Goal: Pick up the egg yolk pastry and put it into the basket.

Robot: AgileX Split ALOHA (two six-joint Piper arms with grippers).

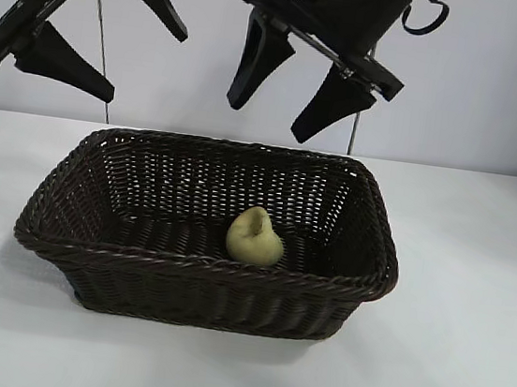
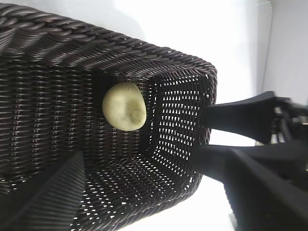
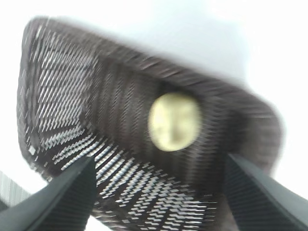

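Note:
The pale yellow egg yolk pastry (image 1: 255,237) lies inside the dark brown wicker basket (image 1: 202,267), near its back wall, tilted on edge. It also shows in the left wrist view (image 2: 124,106) and the right wrist view (image 3: 174,121). My right gripper (image 1: 280,90) hangs open and empty above the basket's back rim. My left gripper (image 1: 131,41) hangs open and empty high at the upper left, above the basket's left end. The basket fills the left wrist view (image 2: 57,43) and the right wrist view (image 3: 62,91).
The basket stands on a white table (image 1: 471,305) with a pale wall behind. In the left wrist view the right arm's dark fingers (image 2: 240,118) show beyond the basket's end wall.

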